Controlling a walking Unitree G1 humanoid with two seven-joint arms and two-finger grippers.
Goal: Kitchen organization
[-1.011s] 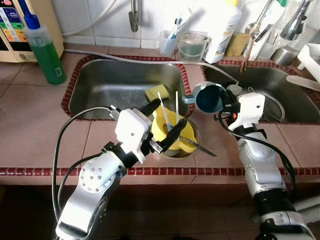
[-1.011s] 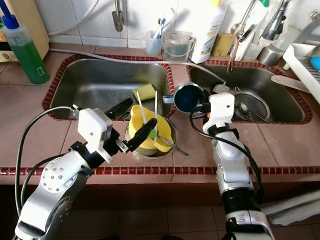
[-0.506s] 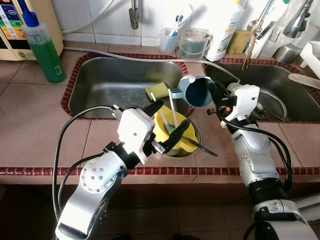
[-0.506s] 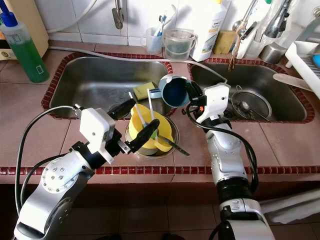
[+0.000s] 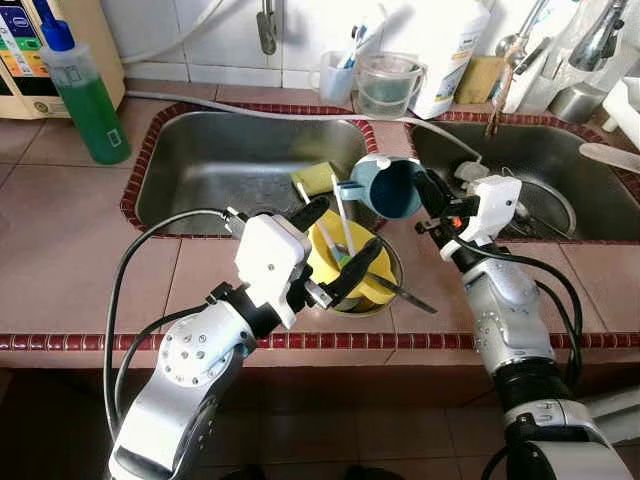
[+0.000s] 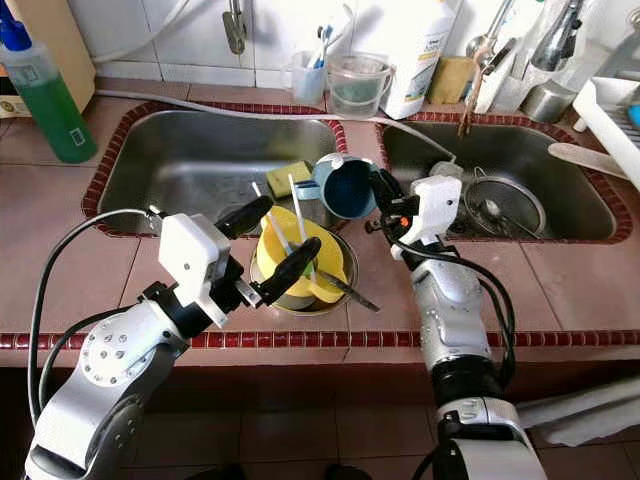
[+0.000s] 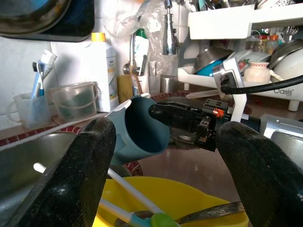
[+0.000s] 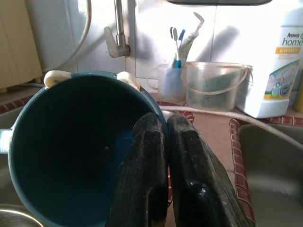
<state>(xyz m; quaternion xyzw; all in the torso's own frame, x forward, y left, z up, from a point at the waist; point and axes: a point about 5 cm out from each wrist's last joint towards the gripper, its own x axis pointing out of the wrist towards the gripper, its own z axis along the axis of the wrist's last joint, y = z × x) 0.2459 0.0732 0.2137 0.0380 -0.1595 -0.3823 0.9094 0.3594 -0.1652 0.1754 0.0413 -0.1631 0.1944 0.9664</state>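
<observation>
A brown-tiled table (image 5: 60, 230) with dark red edging holds two steel sinks (image 5: 215, 165), backed by a white tiled wall (image 5: 200, 30).

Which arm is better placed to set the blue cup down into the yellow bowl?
The right. Its gripper is already shut on the blue cup's rim, holding it tilted just behind the yellow bowl. The left gripper is open around the bowl and holds nothing.
</observation>
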